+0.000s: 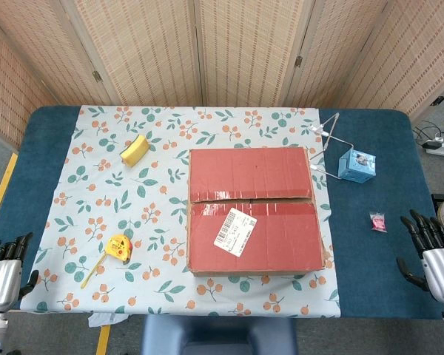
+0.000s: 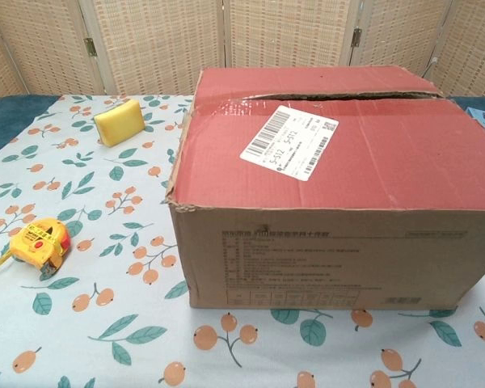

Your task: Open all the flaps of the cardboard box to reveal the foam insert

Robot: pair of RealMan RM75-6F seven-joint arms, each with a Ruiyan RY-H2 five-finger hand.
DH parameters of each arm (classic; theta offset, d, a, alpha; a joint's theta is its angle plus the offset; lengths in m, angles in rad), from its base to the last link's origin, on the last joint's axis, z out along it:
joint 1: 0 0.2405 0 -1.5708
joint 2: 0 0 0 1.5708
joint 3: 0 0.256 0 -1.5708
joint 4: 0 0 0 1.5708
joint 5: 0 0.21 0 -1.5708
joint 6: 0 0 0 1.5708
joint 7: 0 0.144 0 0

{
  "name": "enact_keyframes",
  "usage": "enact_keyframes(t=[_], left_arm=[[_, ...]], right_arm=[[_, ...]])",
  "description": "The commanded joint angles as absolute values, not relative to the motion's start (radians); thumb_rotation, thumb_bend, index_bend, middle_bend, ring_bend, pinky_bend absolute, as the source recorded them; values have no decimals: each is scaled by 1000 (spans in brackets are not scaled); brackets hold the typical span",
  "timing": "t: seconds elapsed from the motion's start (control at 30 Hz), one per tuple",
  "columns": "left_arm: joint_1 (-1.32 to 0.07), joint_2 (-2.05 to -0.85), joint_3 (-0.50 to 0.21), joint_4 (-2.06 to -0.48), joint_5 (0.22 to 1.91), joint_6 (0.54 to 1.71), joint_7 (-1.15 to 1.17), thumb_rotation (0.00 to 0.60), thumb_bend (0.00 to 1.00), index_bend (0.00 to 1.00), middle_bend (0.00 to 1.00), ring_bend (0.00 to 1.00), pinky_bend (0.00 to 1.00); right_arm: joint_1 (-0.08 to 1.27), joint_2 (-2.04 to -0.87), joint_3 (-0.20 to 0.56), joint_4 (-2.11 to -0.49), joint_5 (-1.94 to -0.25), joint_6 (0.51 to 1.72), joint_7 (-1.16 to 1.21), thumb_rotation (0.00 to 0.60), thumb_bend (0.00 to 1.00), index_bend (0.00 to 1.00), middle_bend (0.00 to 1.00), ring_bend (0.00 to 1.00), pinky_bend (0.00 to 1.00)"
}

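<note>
The cardboard box [image 1: 253, 211] stands in the middle of the table with a red top. Its two top flaps lie closed and meet at a seam [image 1: 251, 200] running left to right. A white shipping label [image 1: 235, 231] sticks to the near flap. In the chest view the box [image 2: 331, 210] fills the right half, brown side facing me. No foam shows. My left hand [image 1: 6, 259] hangs off the table's near left corner with fingers spread and empty. At the near right edge, my right hand [image 1: 431, 244] is likewise spread and holds nothing. Both are far from the box.
A yellow sponge [image 1: 135, 149] lies at the back left and a yellow tape measure [image 1: 118, 248] at the front left. Right of the box stand a small blue box [image 1: 357, 165] with a wire frame [image 1: 324, 144] and a pink item [image 1: 378, 221]. A floral cloth [image 1: 96, 200] covers the table.
</note>
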State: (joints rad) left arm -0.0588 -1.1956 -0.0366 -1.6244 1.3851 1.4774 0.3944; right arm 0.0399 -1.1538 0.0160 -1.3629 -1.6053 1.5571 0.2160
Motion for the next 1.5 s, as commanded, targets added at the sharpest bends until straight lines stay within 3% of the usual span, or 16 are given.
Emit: enact_keyframes(t=[0.03,0.5,0.8,1.07,1.33,1.5], left_arm=[[-62,-1195,-40,-1624,1378,1472,394,600,426,114,194,217,151],[-82,-1193,-35,-1618,1405,1450,374,600,426,102,193,217,151],[-85,-1184,-42,-1615,1377,1434,340,600,427,101,194,217,151],[-81,-1156,-49,-1628,1369,1432,272,600,453,114,193,218,151],[-84,-1154,-70,-1592,1323,1420,246,600,490,121,193,219,151],[-79,-1146,-72,-1587,1315,1418,212,600,495,121,194,220,151]], right_arm=[[41,-1154,15,-1360,-1603,1552,219,600,444,0,0,0,0],[8,-1159,15,-1367,-1618,1624,199,600,444,0,0,0,0],[106,-1059,61,-1470,-1635,1536,177,600,444,0,0,0,0],[317,-992,145,-1613,-1584,1267,151,600,444,0,0,0,0],[505,-1012,213,-1657,-1496,1031,90,600,444,0,0,0,0],[582,-1056,233,-1651,-1450,950,46,600,444,0,0,0,0]])
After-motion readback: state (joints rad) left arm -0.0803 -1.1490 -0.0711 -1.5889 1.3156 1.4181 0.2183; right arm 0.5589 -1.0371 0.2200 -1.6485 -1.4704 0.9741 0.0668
